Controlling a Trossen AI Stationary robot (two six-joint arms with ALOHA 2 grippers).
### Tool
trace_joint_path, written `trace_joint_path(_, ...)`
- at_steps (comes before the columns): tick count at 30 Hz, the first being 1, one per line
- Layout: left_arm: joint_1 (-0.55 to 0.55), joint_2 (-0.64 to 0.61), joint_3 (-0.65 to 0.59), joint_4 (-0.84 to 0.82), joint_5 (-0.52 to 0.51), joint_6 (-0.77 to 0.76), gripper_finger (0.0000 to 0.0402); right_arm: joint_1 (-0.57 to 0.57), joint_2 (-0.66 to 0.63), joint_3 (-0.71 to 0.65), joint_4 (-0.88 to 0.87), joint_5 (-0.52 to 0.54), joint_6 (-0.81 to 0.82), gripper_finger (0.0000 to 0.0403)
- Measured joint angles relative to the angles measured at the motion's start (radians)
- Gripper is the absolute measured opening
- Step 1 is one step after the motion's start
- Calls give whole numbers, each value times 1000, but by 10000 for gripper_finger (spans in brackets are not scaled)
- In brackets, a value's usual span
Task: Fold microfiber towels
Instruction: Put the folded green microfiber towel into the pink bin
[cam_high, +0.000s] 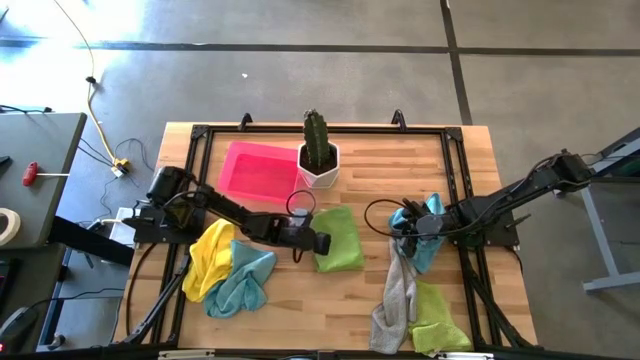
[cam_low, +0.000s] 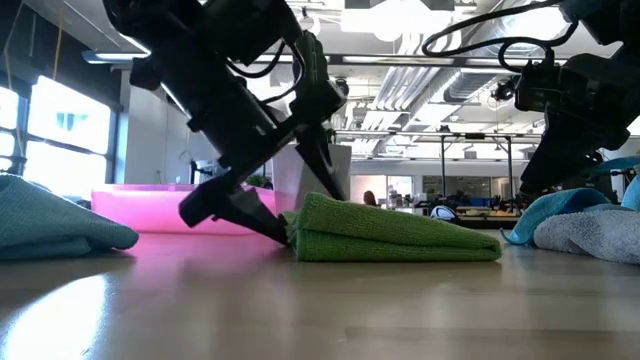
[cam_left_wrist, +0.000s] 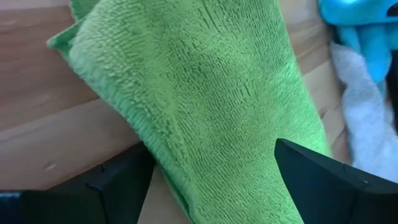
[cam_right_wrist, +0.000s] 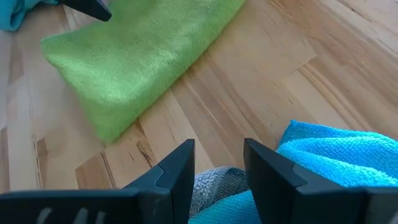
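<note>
Left claw (cam_high: 318, 243) is spread wide at the folded green towel (cam_high: 339, 238) mid-counter, so it's let go. Right claw (cam_high: 412, 228), near the right edge, hovers part open above a blue towel (cam_high: 428, 232), probably next.

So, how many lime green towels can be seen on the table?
2. One folded green towel lies mid-table, just ahead of the open left gripper. The other green towel lies at the table's front right, beside the grey towel. More may be hidden under the piles.
</note>
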Motion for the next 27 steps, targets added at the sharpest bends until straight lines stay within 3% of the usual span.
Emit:
trace_joint_path(8, 27, 14, 0, 35, -15, 29, 299, 0, 0, 0, 0, 0, 0, 129)
trace_joint_path(27, 67, 77, -1, 133, -7, 212, 85, 0, 0, 0, 0, 0, -1, 129)
